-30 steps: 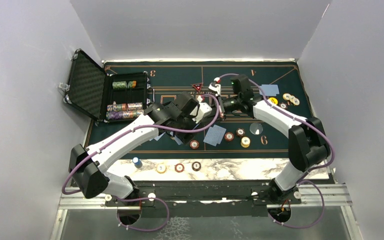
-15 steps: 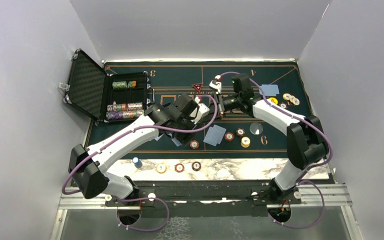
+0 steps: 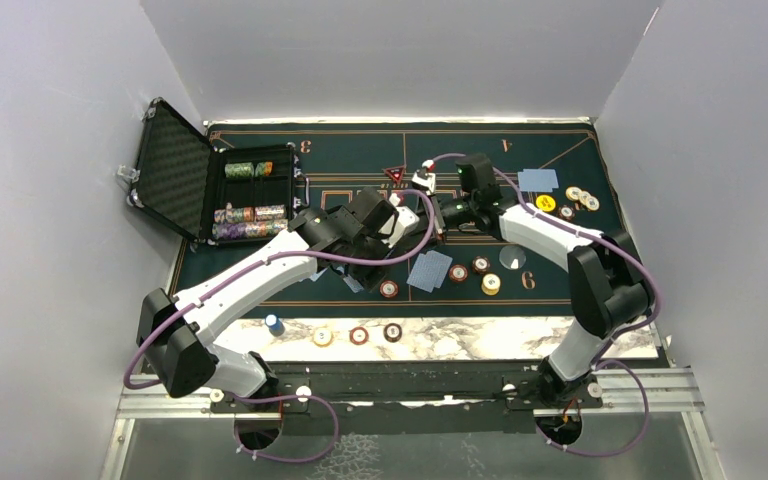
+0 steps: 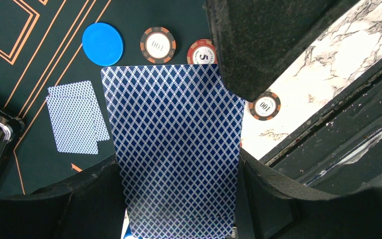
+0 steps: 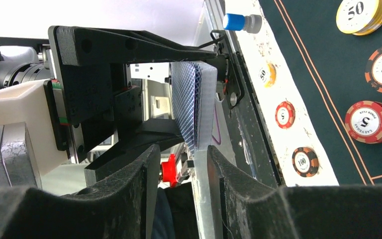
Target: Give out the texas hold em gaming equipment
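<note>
I grip the deck (image 4: 174, 149) in my left gripper (image 4: 179, 209), presenting it to my right gripper (image 5: 179, 159) at its 12 o'clock, jaws parted to take a card.

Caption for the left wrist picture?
Left claw grips a blue-backed deck over chips and cards on the felt.

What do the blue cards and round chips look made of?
The blue cards: probably thin coated card or plastic; flat, crisp, printed diamond backs. The round chips: likely moulded plastic or clay composite; matte striped rims, printed white centres.
</note>
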`<act>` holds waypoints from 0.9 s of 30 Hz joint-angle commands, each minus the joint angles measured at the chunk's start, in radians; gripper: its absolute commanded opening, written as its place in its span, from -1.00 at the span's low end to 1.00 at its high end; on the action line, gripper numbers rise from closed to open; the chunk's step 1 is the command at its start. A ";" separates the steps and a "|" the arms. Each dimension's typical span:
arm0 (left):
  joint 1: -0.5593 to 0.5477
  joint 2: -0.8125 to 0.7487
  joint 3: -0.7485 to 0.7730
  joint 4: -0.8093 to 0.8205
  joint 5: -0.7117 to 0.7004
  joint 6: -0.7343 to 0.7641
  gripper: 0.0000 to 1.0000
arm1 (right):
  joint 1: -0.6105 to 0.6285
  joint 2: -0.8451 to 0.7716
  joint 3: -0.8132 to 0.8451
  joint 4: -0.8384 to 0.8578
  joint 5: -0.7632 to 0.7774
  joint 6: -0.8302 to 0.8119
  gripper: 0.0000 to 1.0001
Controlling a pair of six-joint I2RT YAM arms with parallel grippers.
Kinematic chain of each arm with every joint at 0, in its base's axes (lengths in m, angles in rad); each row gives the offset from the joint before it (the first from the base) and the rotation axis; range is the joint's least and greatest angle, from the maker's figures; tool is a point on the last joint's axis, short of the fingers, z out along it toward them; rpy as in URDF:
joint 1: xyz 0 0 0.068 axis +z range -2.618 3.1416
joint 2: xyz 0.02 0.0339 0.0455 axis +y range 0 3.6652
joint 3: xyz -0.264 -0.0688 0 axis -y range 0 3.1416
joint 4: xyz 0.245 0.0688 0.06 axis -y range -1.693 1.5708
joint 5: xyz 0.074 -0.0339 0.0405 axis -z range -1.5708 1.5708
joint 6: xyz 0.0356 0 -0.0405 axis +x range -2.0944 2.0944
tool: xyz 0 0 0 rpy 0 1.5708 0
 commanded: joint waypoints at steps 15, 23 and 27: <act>-0.002 -0.014 0.033 0.011 -0.006 0.014 -1.00 | 0.027 -0.001 -0.079 0.329 -0.085 0.270 -0.51; -0.002 -0.014 0.036 0.012 -0.002 0.014 -1.00 | 0.049 0.019 -0.091 0.409 -0.058 0.332 -0.51; -0.002 -0.014 0.040 0.012 0.000 0.013 -1.00 | 0.054 0.029 -0.079 0.413 -0.041 0.341 -0.53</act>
